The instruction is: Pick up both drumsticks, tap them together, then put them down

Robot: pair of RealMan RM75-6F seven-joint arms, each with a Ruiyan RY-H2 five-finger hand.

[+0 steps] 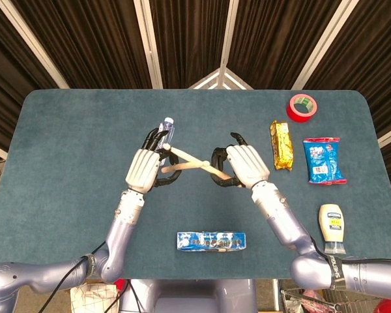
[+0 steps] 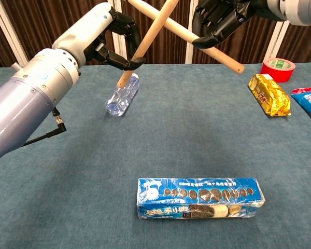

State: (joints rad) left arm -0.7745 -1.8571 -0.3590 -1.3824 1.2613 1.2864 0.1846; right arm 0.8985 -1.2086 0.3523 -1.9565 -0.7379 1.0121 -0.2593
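Two pale wooden drumsticks are held up over the middle of the table and cross each other. My left hand (image 1: 144,167) (image 2: 110,37) grips one drumstick (image 1: 182,167) (image 2: 147,39), which slants up to the right. My right hand (image 1: 243,164) (image 2: 220,21) grips the other drumstick (image 1: 189,157) (image 2: 207,47), which slants up to the left. The sticks meet between the hands, at the top of the chest view. Both hands are raised above the blue table (image 1: 65,150), close together.
A clear water bottle (image 2: 122,94) lies under the left hand. A blue cookie pack (image 1: 211,240) lies near the front edge. On the right are a gold snack pack (image 1: 281,145), red tape roll (image 1: 300,107), blue bag (image 1: 323,160) and a yellow bottle (image 1: 332,225).
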